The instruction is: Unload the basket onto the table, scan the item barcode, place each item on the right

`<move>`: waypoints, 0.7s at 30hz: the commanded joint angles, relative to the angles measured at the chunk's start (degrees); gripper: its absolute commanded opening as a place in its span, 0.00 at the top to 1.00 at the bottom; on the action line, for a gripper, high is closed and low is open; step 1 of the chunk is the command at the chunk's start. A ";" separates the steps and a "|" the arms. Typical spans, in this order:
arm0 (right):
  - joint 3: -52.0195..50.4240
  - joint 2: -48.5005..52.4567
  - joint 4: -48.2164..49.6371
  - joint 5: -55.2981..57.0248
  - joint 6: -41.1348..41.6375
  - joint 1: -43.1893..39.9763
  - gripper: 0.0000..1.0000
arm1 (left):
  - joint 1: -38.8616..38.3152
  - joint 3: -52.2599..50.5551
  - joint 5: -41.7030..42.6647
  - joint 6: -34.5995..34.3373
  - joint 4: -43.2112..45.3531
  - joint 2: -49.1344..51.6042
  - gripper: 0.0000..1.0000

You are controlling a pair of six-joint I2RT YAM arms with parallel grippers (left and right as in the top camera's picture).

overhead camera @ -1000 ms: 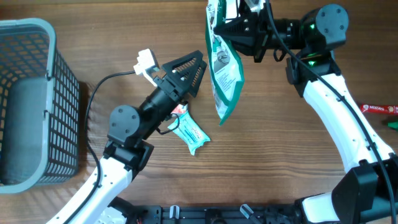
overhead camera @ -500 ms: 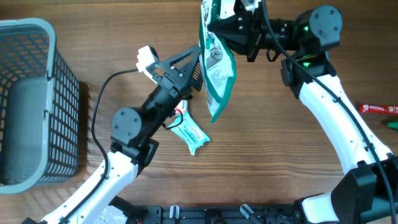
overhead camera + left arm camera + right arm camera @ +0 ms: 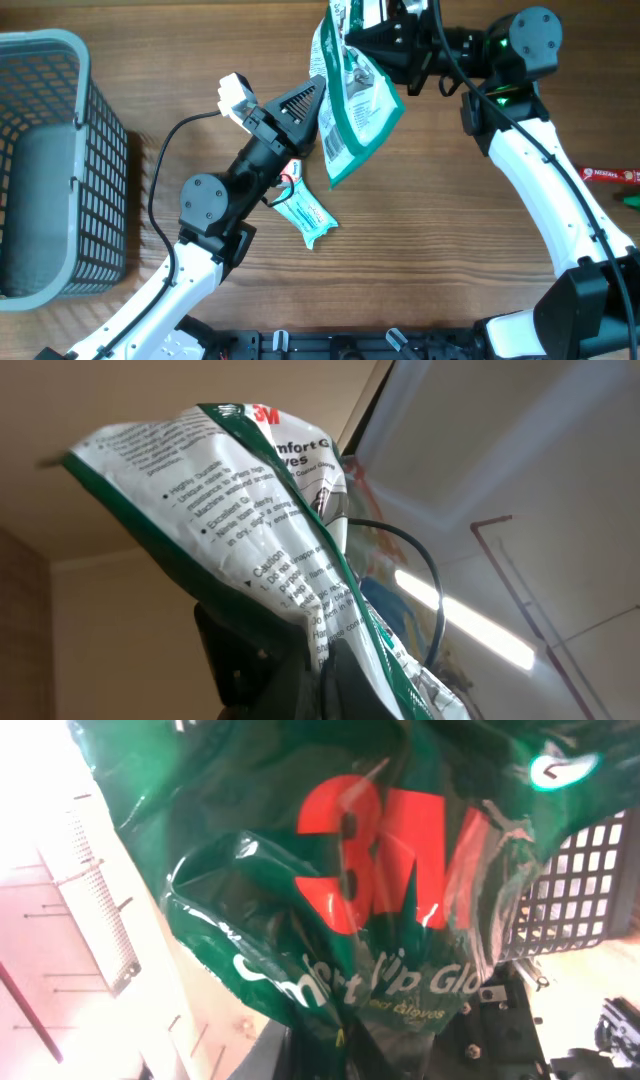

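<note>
Green-and-white plastic glove packet (image 3: 355, 105) tilted in air above wooden table (image 3: 450, 230). Left gripper (image 3: 316, 108) pressed together, pinching packet's left edge. Right gripper (image 3: 362, 38) at packet top; spread or pinching, cannot tell.

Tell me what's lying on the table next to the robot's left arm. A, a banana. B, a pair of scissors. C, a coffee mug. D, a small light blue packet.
D: a small light blue packet lies flat on the wood, just below the raised green glove package.
</note>
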 commanded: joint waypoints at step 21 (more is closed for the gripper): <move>0.42 0.81 -81.70 11.39 -96.35 -7.34 0.04 | 14.25 0.00 55.63 23.96 -0.98 -0.28 0.96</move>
